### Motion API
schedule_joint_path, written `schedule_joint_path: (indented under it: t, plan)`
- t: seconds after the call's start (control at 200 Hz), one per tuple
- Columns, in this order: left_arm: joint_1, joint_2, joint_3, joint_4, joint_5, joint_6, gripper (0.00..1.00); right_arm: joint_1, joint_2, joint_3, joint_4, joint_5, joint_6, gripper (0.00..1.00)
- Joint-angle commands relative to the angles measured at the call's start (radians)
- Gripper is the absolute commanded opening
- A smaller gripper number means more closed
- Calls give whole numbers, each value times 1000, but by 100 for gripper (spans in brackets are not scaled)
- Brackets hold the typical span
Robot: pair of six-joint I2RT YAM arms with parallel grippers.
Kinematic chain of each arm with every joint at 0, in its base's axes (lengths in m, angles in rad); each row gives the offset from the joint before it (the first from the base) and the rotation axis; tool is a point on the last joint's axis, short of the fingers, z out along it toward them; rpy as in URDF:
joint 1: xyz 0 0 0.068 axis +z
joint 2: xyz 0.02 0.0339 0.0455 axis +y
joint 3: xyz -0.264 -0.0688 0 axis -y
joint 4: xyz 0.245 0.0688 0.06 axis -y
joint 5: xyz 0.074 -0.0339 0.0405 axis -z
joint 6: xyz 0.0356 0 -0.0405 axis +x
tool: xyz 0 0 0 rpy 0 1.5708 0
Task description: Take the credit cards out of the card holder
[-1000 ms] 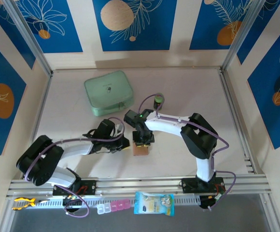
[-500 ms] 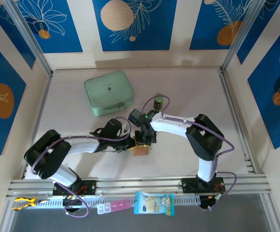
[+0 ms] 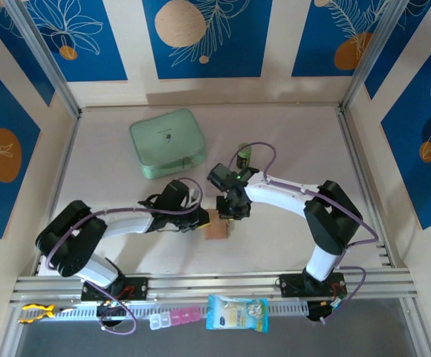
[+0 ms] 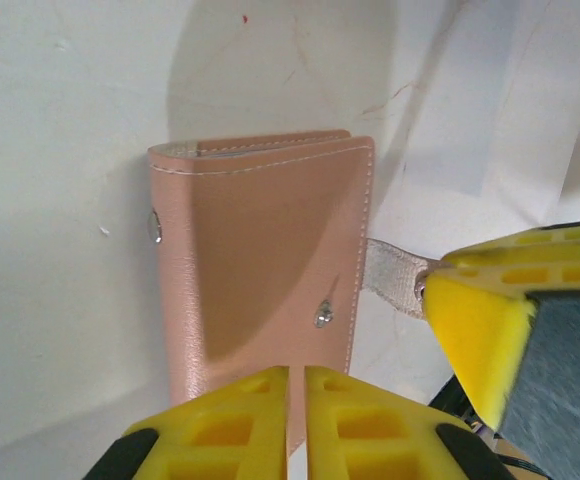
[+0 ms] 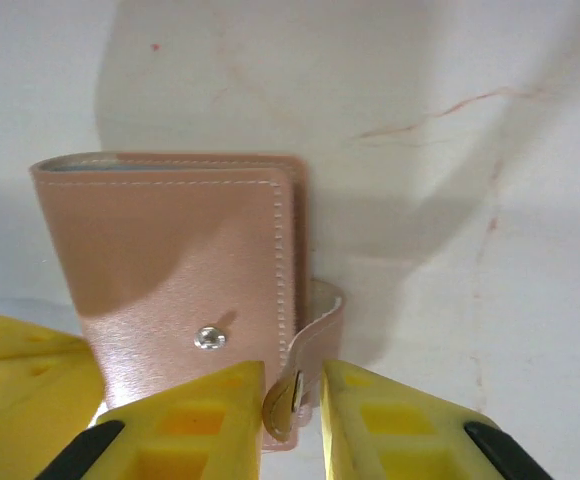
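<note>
Your card holder (image 3: 217,232) lies flat just below the frame's centre, tan-pink leather, folded shut. Its snap strap (image 5: 320,315) curls up at the right edge, seemingly unfastened.

White tabletop (image 3: 290,141), matte, with faint reddish scuffs (image 5: 440,108) showing up close. Three cream walls (image 3: 275,89) around it, carrying blue panels (image 3: 201,37) printed with white leaf outlines and orange-tan circles (three panels on the back wall, the side walls angled in). Aluminium posts (image 3: 47,63) at the back corners. Aluminium rail (image 3: 223,282) along the near edge, grey floor strip (image 3: 364,335) below it. Even light, soft shadows.
</note>
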Motion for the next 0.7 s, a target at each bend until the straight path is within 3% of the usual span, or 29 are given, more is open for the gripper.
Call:
schedule_joint_path:
  t: [0.0, 0.695]
  plan:
    - [-7, -34, 28, -66, -28, 34, 12, -15, -26, -36, -20, 4, -15, 22]
    - [-6, -62, 10, -64, -62, 14, 15, -29, 46, -104, 97, -55, -23, 19]
